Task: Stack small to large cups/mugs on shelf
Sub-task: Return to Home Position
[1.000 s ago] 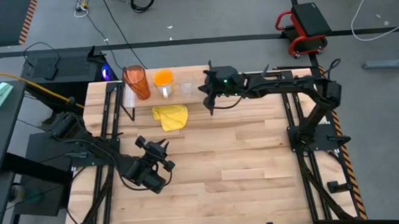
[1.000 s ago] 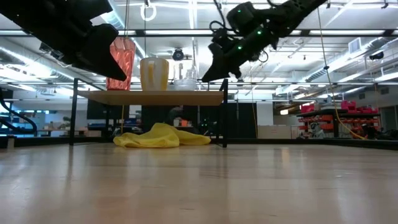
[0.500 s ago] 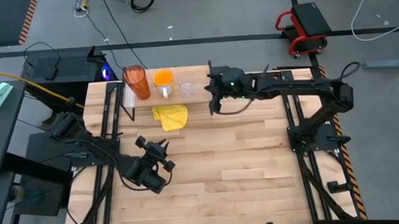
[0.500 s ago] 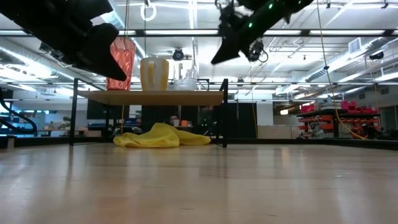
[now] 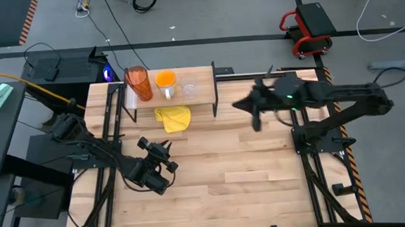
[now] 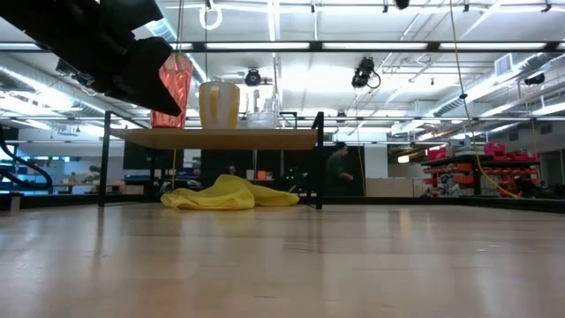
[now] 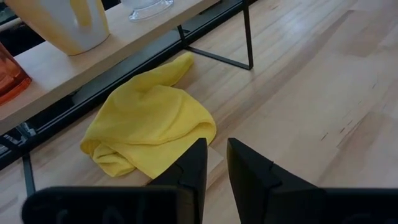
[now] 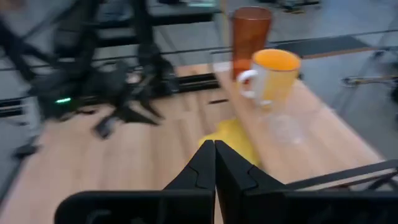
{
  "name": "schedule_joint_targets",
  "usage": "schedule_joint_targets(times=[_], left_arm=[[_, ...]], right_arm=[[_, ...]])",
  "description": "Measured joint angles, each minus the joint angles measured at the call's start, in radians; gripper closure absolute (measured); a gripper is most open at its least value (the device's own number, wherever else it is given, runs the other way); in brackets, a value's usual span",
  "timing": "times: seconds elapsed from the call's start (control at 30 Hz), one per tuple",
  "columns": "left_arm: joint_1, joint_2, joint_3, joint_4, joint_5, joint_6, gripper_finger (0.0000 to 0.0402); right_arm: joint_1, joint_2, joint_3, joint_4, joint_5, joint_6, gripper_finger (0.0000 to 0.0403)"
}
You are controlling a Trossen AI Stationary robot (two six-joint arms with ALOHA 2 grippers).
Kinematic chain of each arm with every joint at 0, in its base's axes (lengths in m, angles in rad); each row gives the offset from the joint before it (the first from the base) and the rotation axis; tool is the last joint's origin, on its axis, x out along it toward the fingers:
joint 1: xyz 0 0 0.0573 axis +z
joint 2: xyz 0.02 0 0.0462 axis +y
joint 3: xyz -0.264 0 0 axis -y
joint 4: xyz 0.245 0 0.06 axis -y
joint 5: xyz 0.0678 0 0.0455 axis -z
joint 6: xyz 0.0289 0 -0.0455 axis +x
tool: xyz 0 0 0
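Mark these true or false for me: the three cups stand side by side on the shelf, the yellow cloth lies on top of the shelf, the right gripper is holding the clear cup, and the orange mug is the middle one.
1. The tumbler, orange mug and clear cup stand side by side on the shelf. True.
2. The yellow cloth lies on top of the shelf. False: it lies on the table, under the shelf.
3. The right gripper holds the clear cup. False: it is empty, away from the shelf.
4. The orange mug is in the middle. True.
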Motion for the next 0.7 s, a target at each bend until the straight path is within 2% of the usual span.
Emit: schedule_joint_targets(times=[0.13,0.37,0.7], left_arm=[[0.0,0.0,0.0,0.001,0.002,0.002,0.0336],[-0.001,0.0,0.0,0.009,0.033,0.001,0.0334],[0.001,0.0,0.0,0.028,0.099,0.014,0.0327]], right_arm=[[0.095,-0.075,-0.034,-0.065,0.0,0.051,0.0391],[0.223,-0.151,-0.203,-0.051,0.001,0.219,0.0391],[0.38,-0.14,-0.446,-0.058,-0.015,0.44,0.039]])
